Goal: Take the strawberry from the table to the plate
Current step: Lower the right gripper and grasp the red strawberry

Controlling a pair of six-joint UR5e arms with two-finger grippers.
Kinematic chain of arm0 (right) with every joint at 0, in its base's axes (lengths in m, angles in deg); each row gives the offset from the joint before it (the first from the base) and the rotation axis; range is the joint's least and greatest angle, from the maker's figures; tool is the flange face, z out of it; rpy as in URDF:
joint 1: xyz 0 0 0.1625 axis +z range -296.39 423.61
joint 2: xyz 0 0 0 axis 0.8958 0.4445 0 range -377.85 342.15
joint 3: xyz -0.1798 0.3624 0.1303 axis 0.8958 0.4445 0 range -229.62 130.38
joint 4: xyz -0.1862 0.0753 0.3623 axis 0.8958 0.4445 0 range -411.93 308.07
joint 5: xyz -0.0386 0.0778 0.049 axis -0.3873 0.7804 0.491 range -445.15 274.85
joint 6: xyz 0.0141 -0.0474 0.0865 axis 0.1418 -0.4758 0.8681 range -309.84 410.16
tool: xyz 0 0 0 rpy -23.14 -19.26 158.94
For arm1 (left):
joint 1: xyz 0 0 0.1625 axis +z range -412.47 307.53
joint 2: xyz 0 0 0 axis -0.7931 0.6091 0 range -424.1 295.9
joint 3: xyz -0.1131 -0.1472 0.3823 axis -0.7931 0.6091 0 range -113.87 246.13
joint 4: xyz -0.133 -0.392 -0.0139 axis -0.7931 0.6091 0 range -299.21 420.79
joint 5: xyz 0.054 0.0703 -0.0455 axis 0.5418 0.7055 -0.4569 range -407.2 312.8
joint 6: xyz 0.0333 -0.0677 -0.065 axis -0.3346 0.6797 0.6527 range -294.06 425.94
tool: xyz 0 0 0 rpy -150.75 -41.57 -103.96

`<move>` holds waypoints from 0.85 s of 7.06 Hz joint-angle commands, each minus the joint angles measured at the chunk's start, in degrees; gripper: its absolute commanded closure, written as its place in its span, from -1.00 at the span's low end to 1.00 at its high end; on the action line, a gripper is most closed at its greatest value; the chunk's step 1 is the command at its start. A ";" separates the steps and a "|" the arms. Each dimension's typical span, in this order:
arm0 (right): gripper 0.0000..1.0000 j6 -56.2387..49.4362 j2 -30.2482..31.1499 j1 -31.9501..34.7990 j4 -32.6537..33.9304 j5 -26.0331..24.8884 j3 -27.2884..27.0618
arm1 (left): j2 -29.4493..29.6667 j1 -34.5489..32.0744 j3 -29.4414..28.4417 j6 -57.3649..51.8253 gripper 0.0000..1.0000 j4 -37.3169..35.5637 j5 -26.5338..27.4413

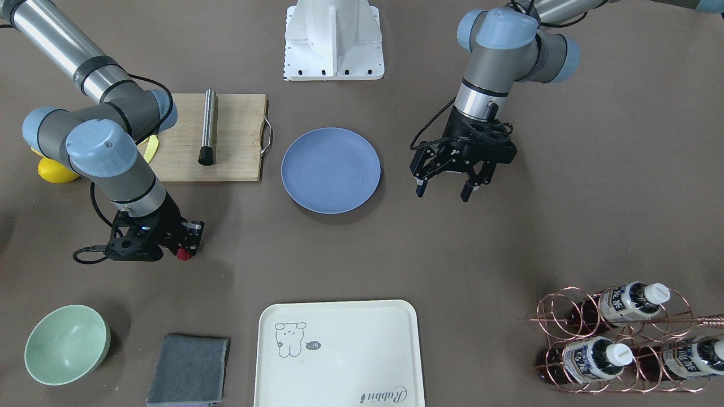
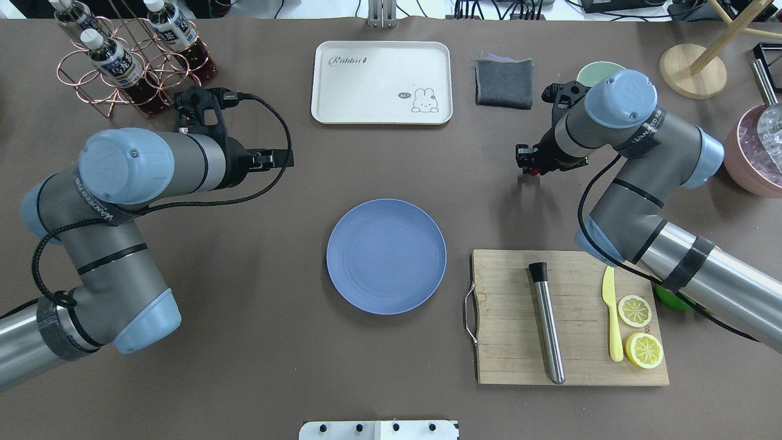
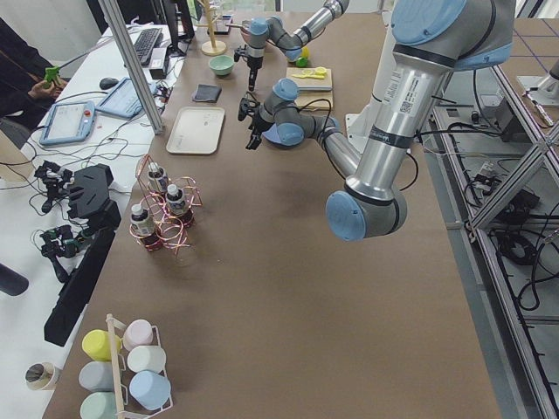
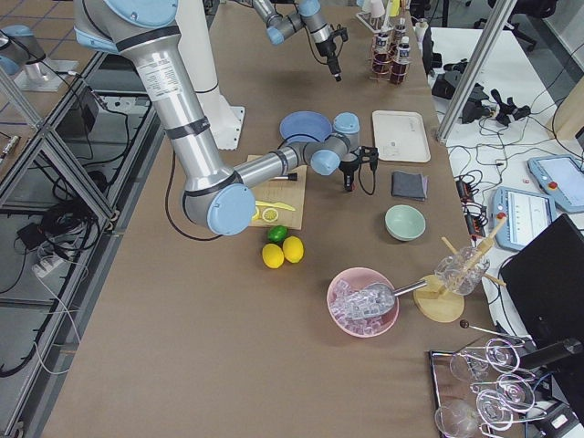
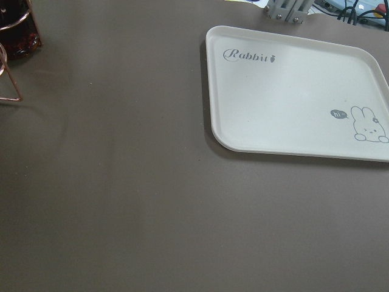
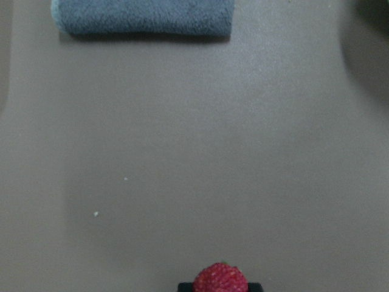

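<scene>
The strawberry (image 1: 182, 255) is a small dark-red bumpy berry pinched in my right gripper (image 1: 185, 251), which is shut on it low over the table (image 1: 509, 237). It shows red at the fingertips in the overhead view (image 2: 535, 172), and in the right wrist view the strawberry (image 6: 220, 280) sits at the bottom edge between the fingertips. I cannot tell whether it touches the table. The blue-lavender plate (image 1: 331, 169) lies empty at the table's middle (image 2: 386, 256), apart from both grippers. My left gripper (image 1: 447, 189) hangs open and empty beside the plate.
A wooden cutting board (image 2: 507, 318) holds a steel rod (image 2: 547, 324), a yellow knife (image 2: 611, 311) and lemon slices (image 2: 635, 310). A grey cloth (image 2: 503, 82), mint bowl (image 1: 67, 343), cream tray (image 2: 382, 82) and copper bottle rack (image 2: 122, 67) stand along the far edge.
</scene>
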 commanded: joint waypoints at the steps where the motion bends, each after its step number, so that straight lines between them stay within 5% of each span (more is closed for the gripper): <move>1: 1.00 -0.23 -1.85 2.58 0.91 3.71 -1.26 | -0.09 -2.10 0.01 0.00 -0.96 0.07 -1.43; 4: 1.00 -0.05 -7.03 -0.55 11.33 2.69 -8.27 | -6.40 -10.69 -0.16 -10.20 -0.96 -0.01 -6.60; 6: 1.00 0.65 -9.93 -7.40 18.71 -4.22 -13.90 | -11.49 -16.93 -0.42 -22.30 -0.96 -0.19 -13.10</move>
